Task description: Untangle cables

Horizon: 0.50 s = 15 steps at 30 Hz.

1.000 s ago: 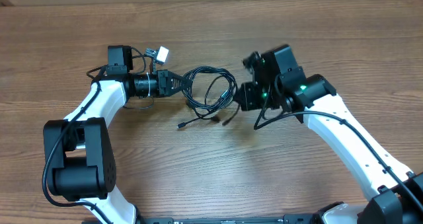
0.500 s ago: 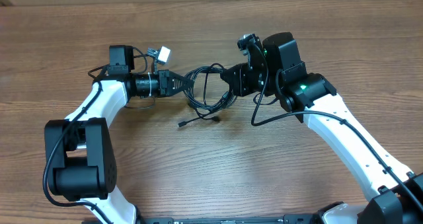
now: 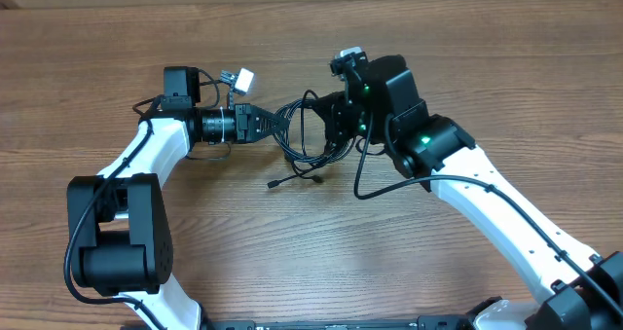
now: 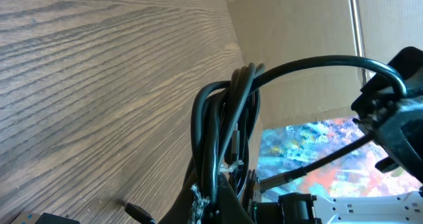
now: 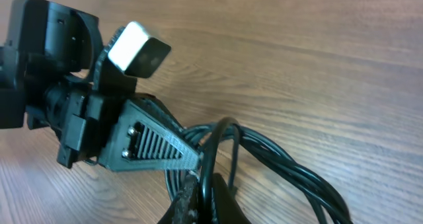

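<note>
On the wood table (image 3: 467, 67), left gripper (image 3: 271, 124) and right gripper (image 3: 331, 124) each pinched the cables (image 3: 310, 147). They seemed to be closing in; the right gripper was moving up and toward the left one.

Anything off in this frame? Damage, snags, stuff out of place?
Both the left claw and right claw are shut on the cables, bunched tight between them; plug ends hang above the table. One oddity: whitish frayed bits at the left claw's tip in its wrist view. Pad or cable, can't tell.
</note>
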Each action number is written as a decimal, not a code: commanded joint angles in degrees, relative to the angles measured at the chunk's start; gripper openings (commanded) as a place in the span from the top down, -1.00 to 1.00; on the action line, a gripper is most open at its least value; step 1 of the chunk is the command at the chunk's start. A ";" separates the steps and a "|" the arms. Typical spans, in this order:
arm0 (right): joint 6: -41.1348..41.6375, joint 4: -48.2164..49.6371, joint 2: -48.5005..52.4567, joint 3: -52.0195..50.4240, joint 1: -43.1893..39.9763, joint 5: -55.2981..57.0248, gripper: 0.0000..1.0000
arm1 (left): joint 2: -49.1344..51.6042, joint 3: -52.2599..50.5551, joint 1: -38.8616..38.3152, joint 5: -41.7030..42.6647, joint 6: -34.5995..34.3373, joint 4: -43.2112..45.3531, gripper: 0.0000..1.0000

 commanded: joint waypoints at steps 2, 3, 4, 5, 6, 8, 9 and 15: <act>0.13 0.24 2.75 1.53 1.64 1.90 0.92 | -0.55 0.50 -0.39 2.99 0.48 0.26 0.92; 0.13 0.17 3.41 1.53 1.90 1.86 0.92 | -0.55 0.50 -0.39 2.99 0.48 0.26 0.92; 0.13 0.00 4.24 1.53 2.27 1.81 0.92 | -0.55 0.50 -0.39 2.97 0.50 0.26 0.91; 0.11 -0.22 4.74 1.53 2.56 1.64 0.93 | -0.55 0.48 -0.39 2.97 0.50 0.31 0.91; 0.13 -0.61 5.20 1.53 2.91 1.62 0.92 | -0.55 0.50 -0.39 2.93 0.52 0.44 0.92; 0.11 -2.21 5.70 1.53 3.56 1.68 0.93 | -0.55 0.50 -0.39 2.71 0.57 0.48 0.91; 0.13 -3.21 5.86 1.53 3.72 1.66 0.92 | -0.55 0.48 -0.39 2.54 0.57 0.48 0.92; 0.13 -11.15 5.90 1.53 3.76 1.66 0.92 | -0.55 0.48 -0.39 2.54 0.70 0.61 0.92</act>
